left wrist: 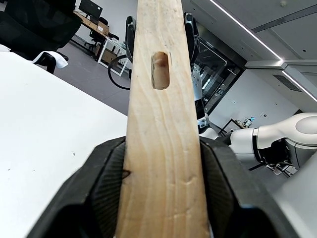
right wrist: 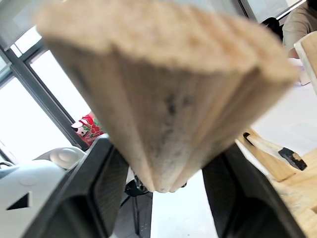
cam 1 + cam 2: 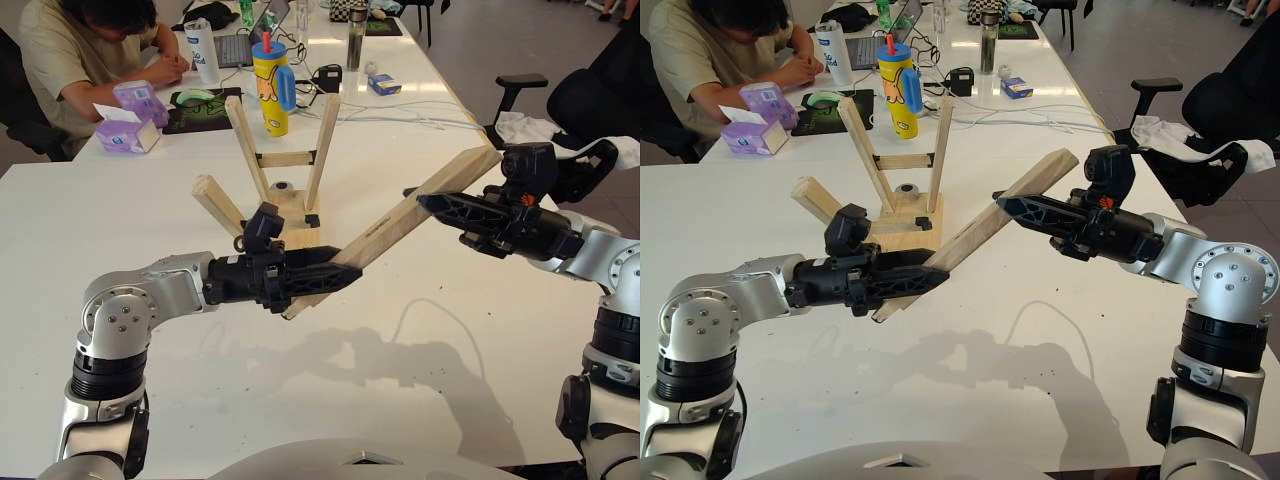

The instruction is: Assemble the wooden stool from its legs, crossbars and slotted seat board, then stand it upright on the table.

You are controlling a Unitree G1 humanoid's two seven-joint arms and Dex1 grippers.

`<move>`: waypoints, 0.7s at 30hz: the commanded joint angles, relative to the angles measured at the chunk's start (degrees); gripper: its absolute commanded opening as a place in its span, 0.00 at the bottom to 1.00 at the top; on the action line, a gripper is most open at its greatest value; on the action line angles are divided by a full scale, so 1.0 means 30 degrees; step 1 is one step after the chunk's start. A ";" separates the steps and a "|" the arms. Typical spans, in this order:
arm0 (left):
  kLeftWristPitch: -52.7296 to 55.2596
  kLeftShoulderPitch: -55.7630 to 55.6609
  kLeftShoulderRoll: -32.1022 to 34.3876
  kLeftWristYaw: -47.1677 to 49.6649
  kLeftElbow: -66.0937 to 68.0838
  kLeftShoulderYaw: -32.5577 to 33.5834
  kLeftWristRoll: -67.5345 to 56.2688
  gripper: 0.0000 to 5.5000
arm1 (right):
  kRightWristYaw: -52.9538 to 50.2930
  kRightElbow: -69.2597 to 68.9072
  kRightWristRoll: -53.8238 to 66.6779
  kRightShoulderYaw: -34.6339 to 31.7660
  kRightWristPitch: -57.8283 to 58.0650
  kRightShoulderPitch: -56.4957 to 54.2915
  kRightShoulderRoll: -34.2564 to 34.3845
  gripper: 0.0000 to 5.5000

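Just in front of the upturned seat board (image 3: 298,205), the loose leg (image 3: 405,218) is slanting up over the white table (image 3: 110,220), its low end nearer the board. The left gripper (image 3: 338,271) is clamping that low end, with its fingers (image 1: 106,188) pressing on opposite sides. The right gripper (image 3: 432,201) is pinching the raised end, farther from the board. Three fitted legs (image 3: 243,135) and two crossbars (image 3: 286,158) are sticking up from the board.

We see a bright room. The white table (image 3: 100,230) shines, with soft grey shadows at the lower middle of the head view. Long ceiling lights (image 1: 257,33) glow in the left wrist view. In the right wrist view the windows (image 2: 49,89) are all white, and the close wooden leg (image 2: 163,99) looks blurry.
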 commanded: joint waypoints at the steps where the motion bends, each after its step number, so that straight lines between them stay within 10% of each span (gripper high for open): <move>1: -0.0554 0.0401 0.0176 0.0129 0.0364 -0.0034 0.1093 0.53 | 0.0602 -0.0427 -0.1404 0.0307 -0.1235 0.0622 -0.0398 0.38; 11: -0.6075 0.4344 -0.0272 0.0704 0.0771 -0.0493 0.7954 0.59 | 0.5171 0.5059 -0.8832 0.3138 -0.6701 -0.2454 -0.2145 0.38; 21: -1.2548 0.4405 -0.0350 0.0758 0.4983 -0.5988 1.8593 0.59 | 0.9721 1.4455 -1.6453 0.7765 -1.4653 -0.8642 0.0527 0.38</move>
